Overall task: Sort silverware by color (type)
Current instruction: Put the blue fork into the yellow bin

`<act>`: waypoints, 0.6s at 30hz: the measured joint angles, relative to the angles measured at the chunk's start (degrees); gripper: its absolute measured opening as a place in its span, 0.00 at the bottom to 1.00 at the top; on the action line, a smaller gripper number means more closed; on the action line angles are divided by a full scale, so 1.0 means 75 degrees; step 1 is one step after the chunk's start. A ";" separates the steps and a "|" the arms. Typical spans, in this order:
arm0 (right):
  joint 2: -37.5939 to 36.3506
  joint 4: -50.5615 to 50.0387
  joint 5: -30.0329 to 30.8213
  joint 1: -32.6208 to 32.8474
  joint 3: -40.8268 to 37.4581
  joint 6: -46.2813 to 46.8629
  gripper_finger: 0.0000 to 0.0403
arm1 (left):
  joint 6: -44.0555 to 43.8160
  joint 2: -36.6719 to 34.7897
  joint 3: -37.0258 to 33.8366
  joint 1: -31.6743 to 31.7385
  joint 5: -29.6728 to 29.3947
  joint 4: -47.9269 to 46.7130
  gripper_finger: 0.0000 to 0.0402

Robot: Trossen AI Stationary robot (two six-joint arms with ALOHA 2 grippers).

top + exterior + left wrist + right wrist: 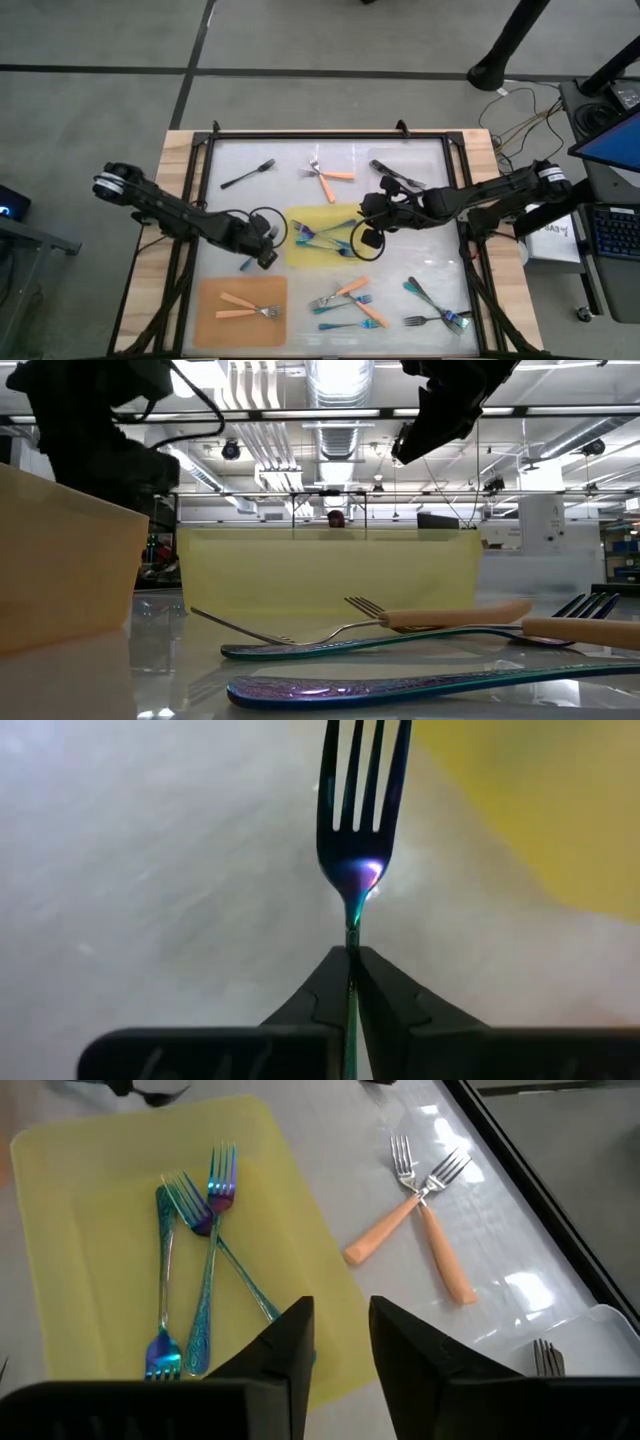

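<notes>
The left gripper [352, 958] is closed on the handle of an iridescent blue-teal fork [362, 815], held over the tabletop [420, 175] just beside the yellow mat [340, 255]. The right gripper [340, 1335] hangs above that mat with its fingers [290, 1340] parted, holding nothing. Sorting is judged partly done: 3 blue-teal forks [205, 1260] lie on the yellow mat and 2 orange-handled forks [245, 306] on the orange mat [215, 330]. Left unsorted (as far as can be seen) are a crossed orange-handled pair [425, 1230], dark forks [248, 174] and a mixed cluster [345, 297].
</notes>
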 joint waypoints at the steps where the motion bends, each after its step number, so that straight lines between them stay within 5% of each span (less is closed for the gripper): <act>1: -0.0014 -0.0015 0.0003 0.0000 0.0000 0.0000 0.23 | 0.0001 -0.0137 0.0000 0.0015 -0.0122 -0.0013 0.00; 10: -0.0115 -0.0148 0.0003 0.0000 0.0006 0.0000 0.24 | 0.0597 -0.1398 0.0003 0.0015 -0.1666 0.0704 0.00; 18: -0.0252 -0.0160 0.0051 0.0000 0.0021 -0.0056 0.22 | 0.4332 -0.1882 0.0020 0.0030 -0.2245 0.5423 0.00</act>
